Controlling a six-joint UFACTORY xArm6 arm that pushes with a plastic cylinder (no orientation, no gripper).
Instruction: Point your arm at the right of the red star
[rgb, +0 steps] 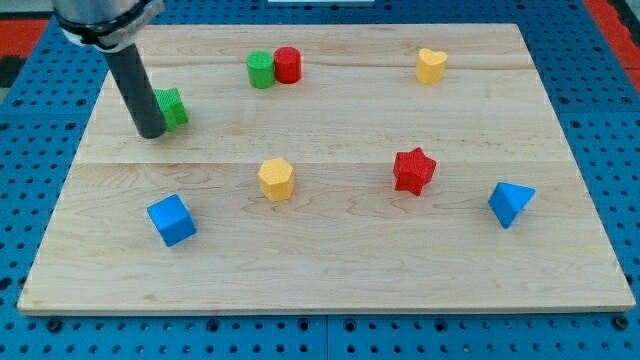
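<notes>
The red star (414, 169) lies on the wooden board (330, 270), right of centre. My tip (151, 133) rests on the board at the view's far left, far from the red star. It touches the left side of a green star-like block (172, 107), which the rod partly hides.
A green cylinder (261, 69) and a red cylinder (288, 64) stand touching at the top centre. A yellow heart (431, 65) lies at the top right. A yellow hexagon (276, 179) lies at centre, a blue cube (171, 219) at lower left, a blue triangle (510, 203) at right.
</notes>
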